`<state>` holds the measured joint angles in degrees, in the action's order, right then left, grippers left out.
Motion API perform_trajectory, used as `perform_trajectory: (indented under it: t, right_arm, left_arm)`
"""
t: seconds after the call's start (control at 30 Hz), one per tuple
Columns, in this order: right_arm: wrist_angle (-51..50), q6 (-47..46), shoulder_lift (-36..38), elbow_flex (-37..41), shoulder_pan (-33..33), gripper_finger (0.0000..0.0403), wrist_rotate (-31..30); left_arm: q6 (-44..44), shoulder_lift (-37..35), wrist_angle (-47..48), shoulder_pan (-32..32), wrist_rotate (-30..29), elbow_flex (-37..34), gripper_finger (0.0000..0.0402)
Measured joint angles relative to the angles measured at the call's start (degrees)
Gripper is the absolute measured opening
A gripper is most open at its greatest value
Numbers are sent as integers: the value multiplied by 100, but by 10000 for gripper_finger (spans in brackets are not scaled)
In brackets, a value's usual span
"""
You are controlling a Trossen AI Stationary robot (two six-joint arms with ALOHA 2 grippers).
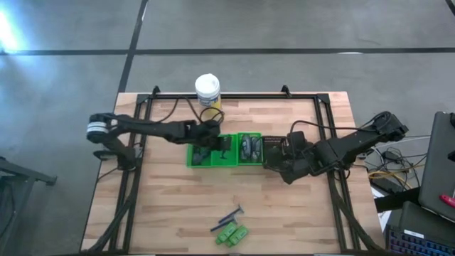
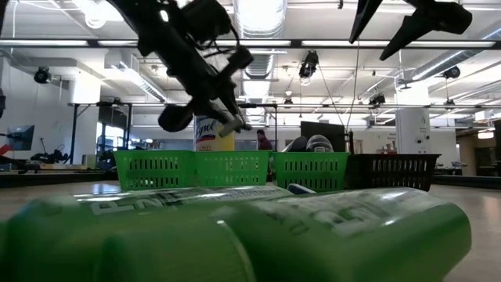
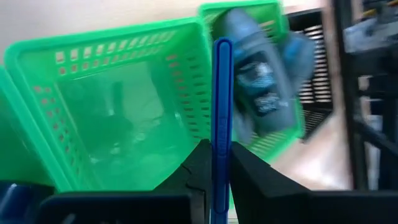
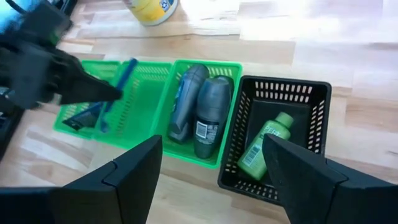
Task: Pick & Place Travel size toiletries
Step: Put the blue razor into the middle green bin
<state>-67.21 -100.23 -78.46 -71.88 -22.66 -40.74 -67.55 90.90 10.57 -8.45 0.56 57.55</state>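
My left gripper (image 1: 213, 140) hangs over the row of three green baskets (image 1: 224, 151), shut on a thin blue stick (image 3: 221, 106). The green basket nearest the right arm holds dark grey bottles (image 4: 202, 109). Beside it a black basket (image 4: 277, 134) holds one bright green bottle (image 4: 264, 146). The green basket on the left arm's side holds blue items (image 4: 87, 116). My right gripper (image 4: 211, 186) is open and hovers near the black basket, touching nothing. Bright green bottles (image 1: 232, 234) and two dark razor-like sticks (image 1: 229, 215) lie flat on the table near its near edge. My left gripper pinches the blue stick's lower part (image 3: 221, 177) between its two fingers (image 3: 198, 171). The stick lies across the fingers and juts out on both sides of them. It is lifted clear, above the middle green basket (image 3: 124, 118).
A big white-lidded jar with a yellow label (image 1: 207, 90) stands at the table's far edge behind the baskets. The green bottles (image 2: 258, 235) fill the low view's foreground. Bare wood lies between the baskets and the near-edge items (image 1: 178, 206).
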Motion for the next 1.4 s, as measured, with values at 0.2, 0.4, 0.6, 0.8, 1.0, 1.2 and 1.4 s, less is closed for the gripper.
perform_trajectory:
  t: [0.2,0.4,0.6,0.8,1.0,1.2,1.4]
  right_arm:
    - [1,-84,-2,0,-8,259,-28]
    - [1,-115,-4,7,-6,245,-128]
    - [1,-19,-4,11,5,247,-160]
    - [-1,169,-4,11,1,267,-152]
    - [81,773,-4,11,2,286,218]
    - [928,2579,-241,11,-81,297,1487]
    - [899,2687,-603,24,-75,287,1818]
  left_arm:
    - [94,420,221,-22,-91,206,58]
    - [171,392,550,-46,-173,220,136]
    - [42,272,561,-44,-25,217,194]
    - [1358,-186,542,167,203,213,207]
    - [3612,-689,1170,1032,876,220,204]
    - [4584,-637,1383,2308,622,209,204]
    - [3800,-76,1373,3224,-379,226,204]
